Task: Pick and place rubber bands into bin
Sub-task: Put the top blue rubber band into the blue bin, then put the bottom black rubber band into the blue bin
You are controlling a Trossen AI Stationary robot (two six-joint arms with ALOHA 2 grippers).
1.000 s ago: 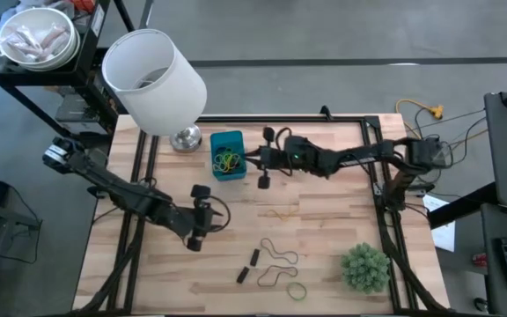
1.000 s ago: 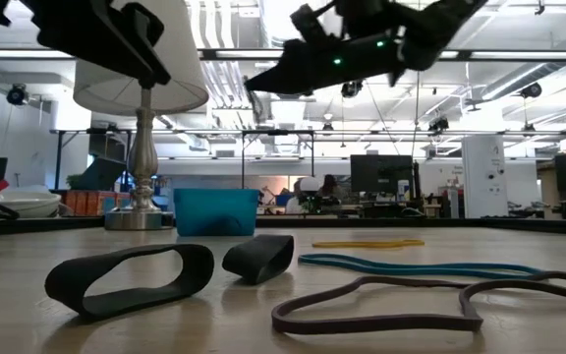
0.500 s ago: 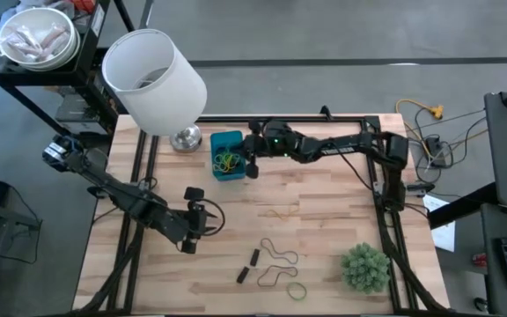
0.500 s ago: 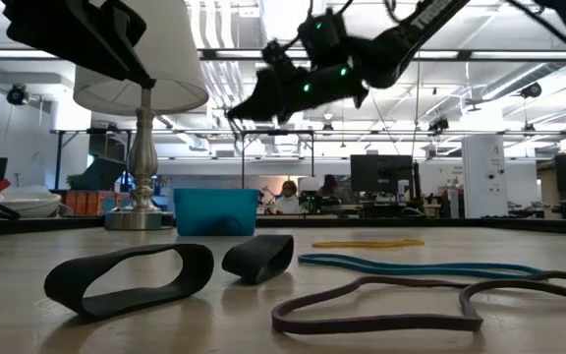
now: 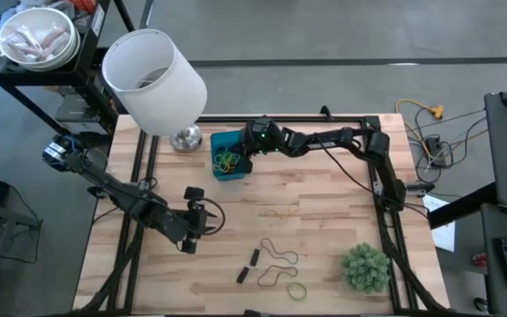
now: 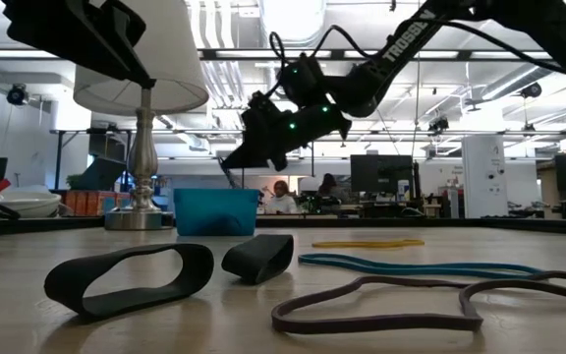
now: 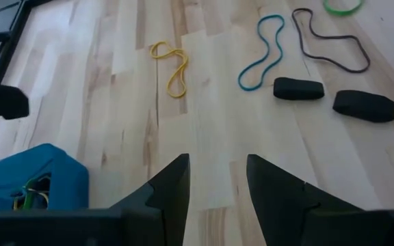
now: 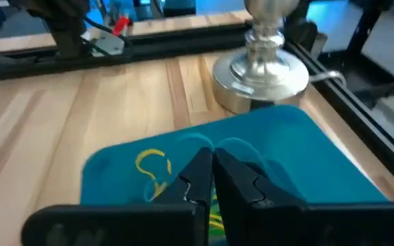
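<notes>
The blue bin [image 5: 226, 140] stands at the table's far side beside the lamp base, with yellow and green rubber bands [image 5: 227, 161] in it. My right gripper [image 5: 246, 162] is above the bin's right edge, shut on a thin band [image 6: 227, 177]. The bin also shows in the right wrist view [image 8: 289, 154] and the low view [image 6: 214, 211]. My left gripper [image 7: 217, 160] is open and empty above the table's left middle [image 5: 202, 218]. Loose on the table lie a yellow band [image 5: 281, 214], a brown loop [image 5: 280, 254], a teal loop [image 5: 275, 275], a green band [image 5: 297, 289] and two black bands [image 5: 249, 266]. My right gripper pinches a thin band between its two fingertips [image 8: 198, 171], pointing slantwise down over the bin from the table's right. The band hangs below the fingertips [image 6: 227, 177] toward the bin's open top. Which part of the loop it holds cannot be told.
A lamp with a big white shade [image 5: 152, 79] and a metal base [image 5: 185, 139] stands just left of the bin. A bushy green plant [image 5: 363, 267] sits at the near right. Dark frame rails [image 5: 378, 189] run along the table's sides.
My right gripper has gone from the table's far middle toward its left edge, staying shut, and has come down a good way. It now stands over the bin. The loose bands on the table have kept their places.
</notes>
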